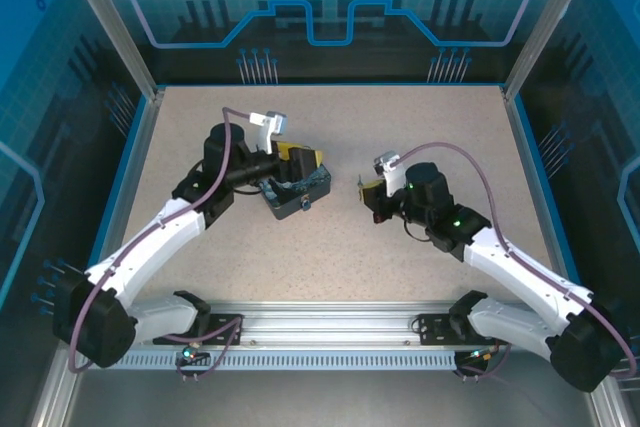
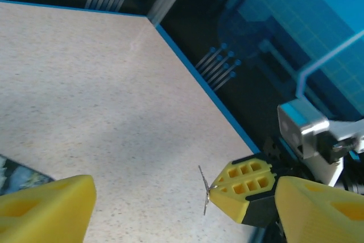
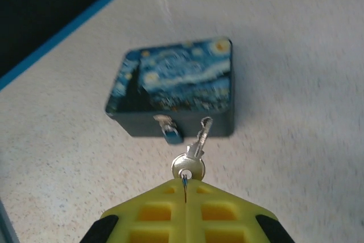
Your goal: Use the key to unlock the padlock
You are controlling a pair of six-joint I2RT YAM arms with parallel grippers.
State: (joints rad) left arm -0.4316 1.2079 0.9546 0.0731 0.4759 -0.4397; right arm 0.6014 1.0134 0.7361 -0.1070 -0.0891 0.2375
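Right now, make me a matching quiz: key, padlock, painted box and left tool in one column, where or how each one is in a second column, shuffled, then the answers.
Column one:
1. key
2. padlock
3. painted box
4. left tool

Column two:
A. open, fingers wide apart
B. sitting on the speckled table
C. hanging at the box's front
D. pinched in the shut right tool

Pairs: 1-D, 2-C, 3-B, 4-A.
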